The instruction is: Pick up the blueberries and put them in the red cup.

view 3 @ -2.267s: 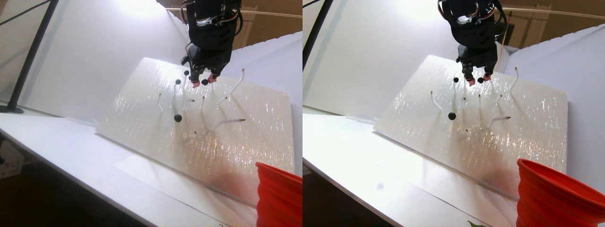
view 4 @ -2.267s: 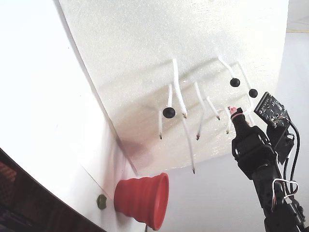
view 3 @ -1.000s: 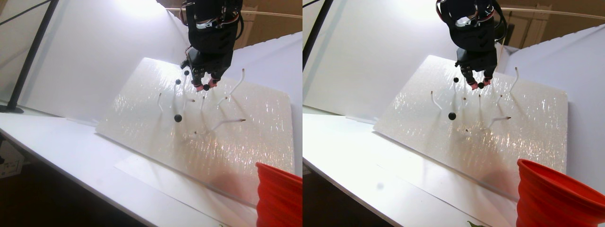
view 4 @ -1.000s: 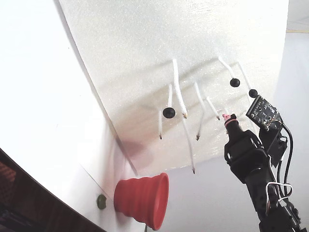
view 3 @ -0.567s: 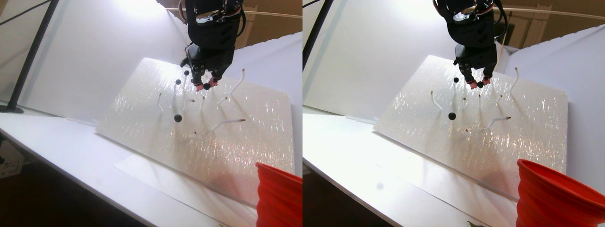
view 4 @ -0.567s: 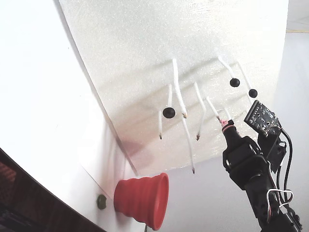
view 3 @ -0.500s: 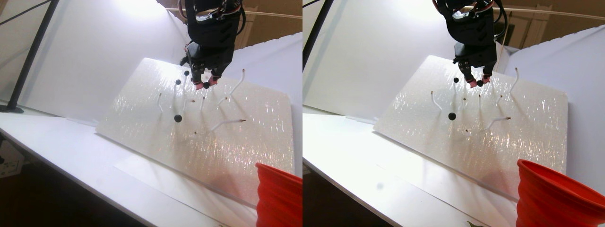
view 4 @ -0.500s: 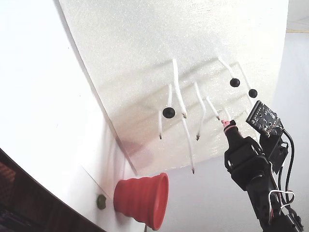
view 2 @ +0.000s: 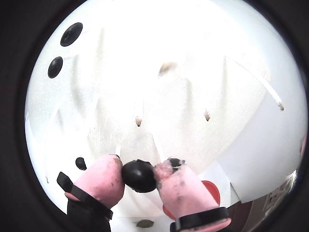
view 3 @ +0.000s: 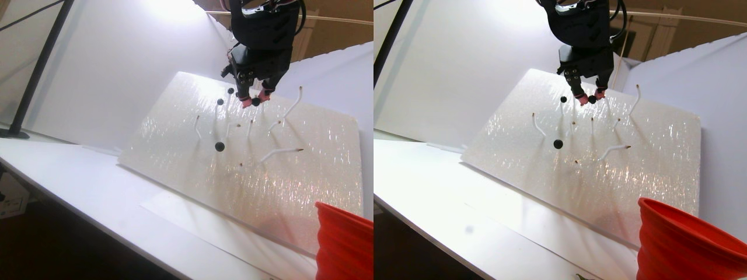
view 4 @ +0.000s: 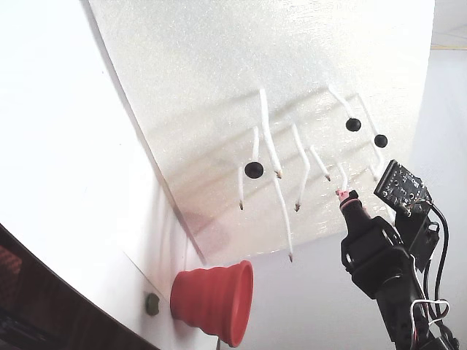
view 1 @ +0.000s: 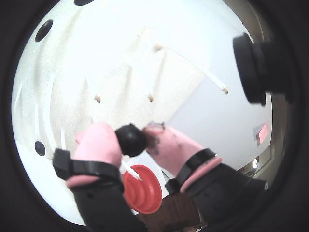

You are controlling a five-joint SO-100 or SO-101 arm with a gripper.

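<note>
My gripper (view 2: 139,175) is shut on one blueberry (view 2: 138,177), a glossy black ball pinched between the pink fingertips (view 1: 99,144). In the stereo pair view the gripper (view 3: 255,100) hangs near the top of the tilted white board (view 3: 303,169). Three more blueberries (view 4: 254,170) (view 4: 353,124) (view 4: 380,141) sit on thin white stems on the board. Several other stems stand bare. The red cup (view 4: 211,299) lies at the board's lower edge in the fixed view and shows behind the fingers in both wrist views (view 1: 145,191).
A black pole (view 3: 35,70) leans at the far left of the stereo pair view. A small green blob (view 4: 151,303) lies beside the cup. The arm's black body (view 4: 379,255) fills the lower right of the fixed view.
The jaws went from open around the berry to shut on it. The gripper then drew back from the board a little, with the berry in it.
</note>
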